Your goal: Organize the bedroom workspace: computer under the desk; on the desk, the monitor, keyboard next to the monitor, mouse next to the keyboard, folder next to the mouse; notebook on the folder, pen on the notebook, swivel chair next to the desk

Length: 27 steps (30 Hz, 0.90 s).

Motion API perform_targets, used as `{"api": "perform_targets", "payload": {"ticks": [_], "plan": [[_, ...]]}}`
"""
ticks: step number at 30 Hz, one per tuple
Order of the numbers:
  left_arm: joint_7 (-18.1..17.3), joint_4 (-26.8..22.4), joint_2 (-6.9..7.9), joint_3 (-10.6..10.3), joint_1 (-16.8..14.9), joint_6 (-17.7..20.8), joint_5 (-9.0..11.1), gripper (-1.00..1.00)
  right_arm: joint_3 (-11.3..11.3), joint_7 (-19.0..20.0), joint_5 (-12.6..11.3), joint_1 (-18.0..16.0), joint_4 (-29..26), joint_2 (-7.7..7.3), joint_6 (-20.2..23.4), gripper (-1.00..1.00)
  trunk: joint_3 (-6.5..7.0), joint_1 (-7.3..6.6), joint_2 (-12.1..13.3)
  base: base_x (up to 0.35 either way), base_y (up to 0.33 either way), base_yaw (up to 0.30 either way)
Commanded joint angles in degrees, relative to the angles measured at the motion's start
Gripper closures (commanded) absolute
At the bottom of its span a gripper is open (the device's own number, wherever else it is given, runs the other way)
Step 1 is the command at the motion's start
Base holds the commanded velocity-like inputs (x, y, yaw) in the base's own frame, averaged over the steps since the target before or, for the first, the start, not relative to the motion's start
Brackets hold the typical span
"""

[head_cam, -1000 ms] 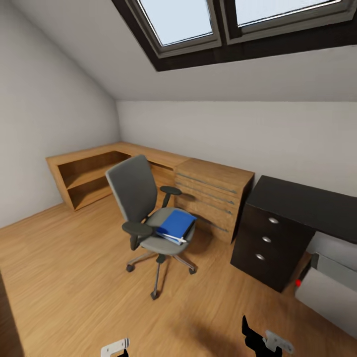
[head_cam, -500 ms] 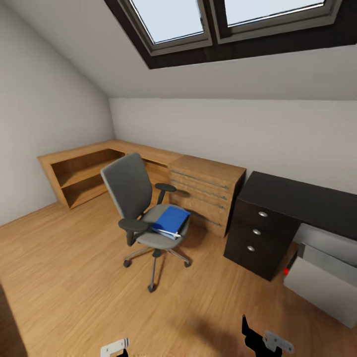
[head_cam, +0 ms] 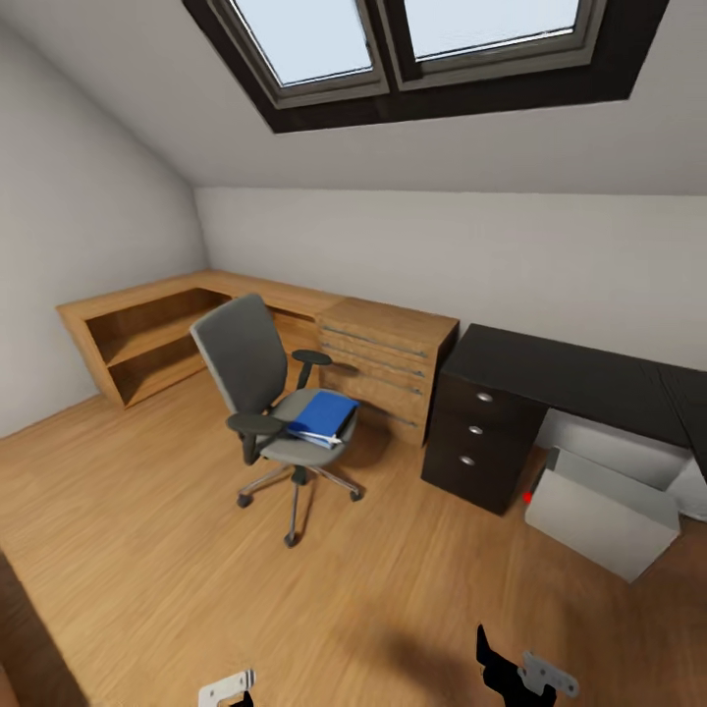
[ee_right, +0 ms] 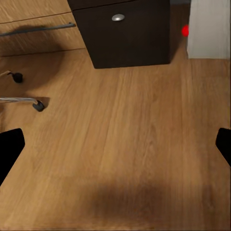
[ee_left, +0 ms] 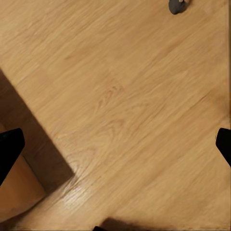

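Note:
The grey swivel chair [head_cam: 257, 378] stands on the oak floor, apart from the desk. A bright blue folder [head_cam: 322, 414] lies on its seat. To its right is the glossy black desk [head_cam: 574, 378] with its dark three-drawer unit [head_cam: 478, 440]. The light grey computer [head_cam: 601, 511] sits on the floor under the desk top. My left gripper [ee_left: 115, 147] is open over bare floor. My right gripper [ee_right: 115, 144] is open too, high above the floor, facing the drawer unit [ee_right: 122, 33] and the computer [ee_right: 209, 29]. Monitor, keyboard, mouse, notebook and pen are out of view.
Low oak cabinets [head_cam: 245, 319] run along the back wall and left corner, behind the chair. A dark-framed skylight [head_cam: 412, 49] sits in the sloped ceiling. A chair castor [ee_right: 38, 105] is on the floor well beyond my right gripper. Open floor lies between me and the chair.
The whole head picture has shifted left and slightly away, so more of the desk and the computer shows at the right. Chair, folder and both grippers look unmoved.

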Motion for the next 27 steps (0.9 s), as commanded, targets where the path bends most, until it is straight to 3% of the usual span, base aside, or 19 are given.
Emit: {"api": "perform_targets", "payload": {"ticks": [1, 17, 22, 27], "plan": [[0.4, 0.0, 0.05, -0.3, 0.0, -0.3, 0.6, -1.0, -0.5, 0.6, -0.2, -0.1, 0.1, -0.01, -0.2, -1.0, 0.06, -0.26, 0.4, -0.334, 0.0, -0.192], [0.4, 0.1, 0.05, -0.3, 0.0, -0.3, 0.7, -1.0, -0.3, 0.6, -0.1, -0.1, 0.0, -0.01, -0.2, -1.0, 2.63, -3.78, 6.8, -0.334, 0.0, -0.271], [0.4, 0.1, 0.05, -0.3, 0.0, -0.3, 0.7, -1.0, 1.3, 0.5, 3.6, -0.1, 0.1, -0.01, -0.2, -1.0, 3.53, -4.88, 8.8, -0.334, 0.0, -0.293], [0.4, 0.1, 0.05, -0.3, 0.0, -0.3, 0.7, -1.0, 1.5, 0.5, 4.3, -0.1, 0.1, -0.01, -0.2, -1.0, 4.43, -5.97, 10.8, -0.334, 0.0, -0.294]]}}
